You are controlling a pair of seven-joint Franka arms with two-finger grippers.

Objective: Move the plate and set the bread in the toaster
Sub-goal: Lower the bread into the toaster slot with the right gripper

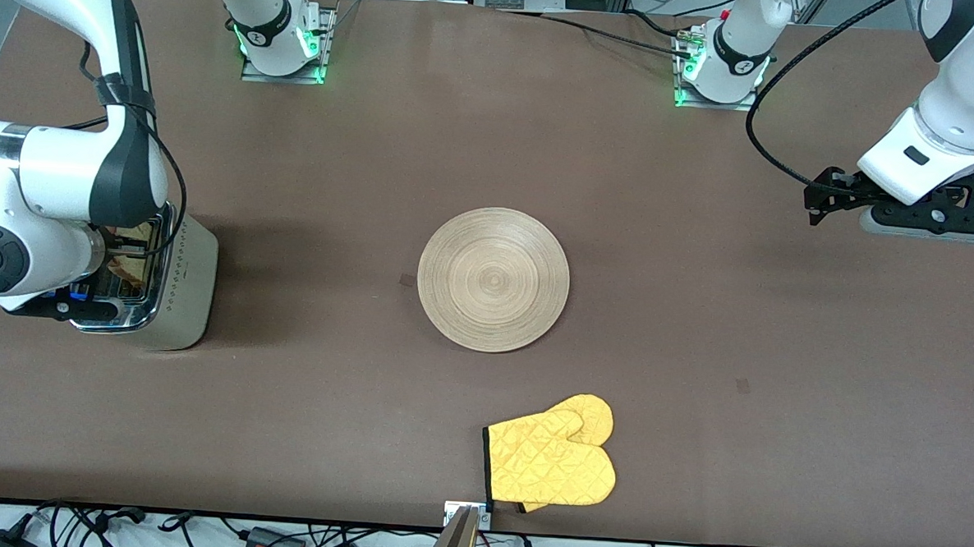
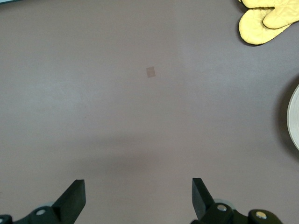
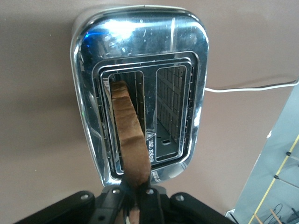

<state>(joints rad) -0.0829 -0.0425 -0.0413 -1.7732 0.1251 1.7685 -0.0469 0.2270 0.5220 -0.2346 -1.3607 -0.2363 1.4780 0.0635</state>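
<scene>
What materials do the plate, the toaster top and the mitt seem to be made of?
The plate: probably light wood, matte, with ring-shaped grain. The toaster top: likely polished metal, mirror-bright with reflections. The mitt: yellow quilted fabric, stitched in diamonds, with a dark cuff edge.

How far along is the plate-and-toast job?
Done: wooden plate lies bare mid-table. In hand: right gripper, jaws shut on the bread slice, is feeding it into one toaster slot. Left: release it. Left gripper waits open over bare table.
</scene>
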